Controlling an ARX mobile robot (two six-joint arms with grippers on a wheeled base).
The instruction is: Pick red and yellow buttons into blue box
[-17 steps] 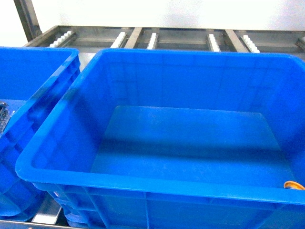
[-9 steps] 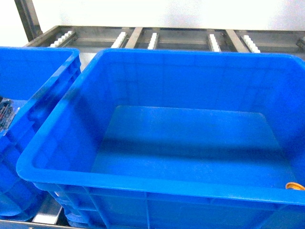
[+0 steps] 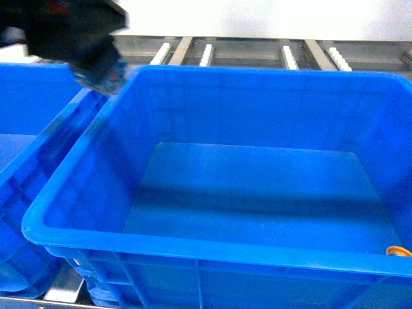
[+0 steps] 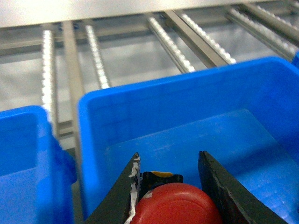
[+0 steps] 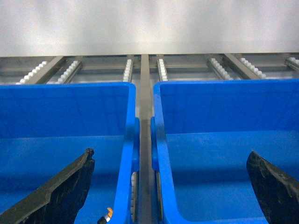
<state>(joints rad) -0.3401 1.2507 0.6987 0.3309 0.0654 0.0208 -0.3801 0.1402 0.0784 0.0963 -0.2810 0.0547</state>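
My left gripper is shut on the red button, whose red cap fills the space between the fingers with its black body behind. In the head view that gripper is a dark blur above the left rim of the big blue box. In the left wrist view the box's floor lies below the held button. The yellow button lies in the box's near right corner, and the right wrist view shows it too. My right gripper hangs open and holds nothing, above the gap between two boxes.
A second blue crate stands tight against the box's left side. The right wrist view shows another crate on the right. Behind them runs a metal roller rack with white rollers, in front of a pale wall.
The left arm, seen only low at the far left edge inside the left crate before, has risen and swung right. It now shows as a blur over the box's left rim.
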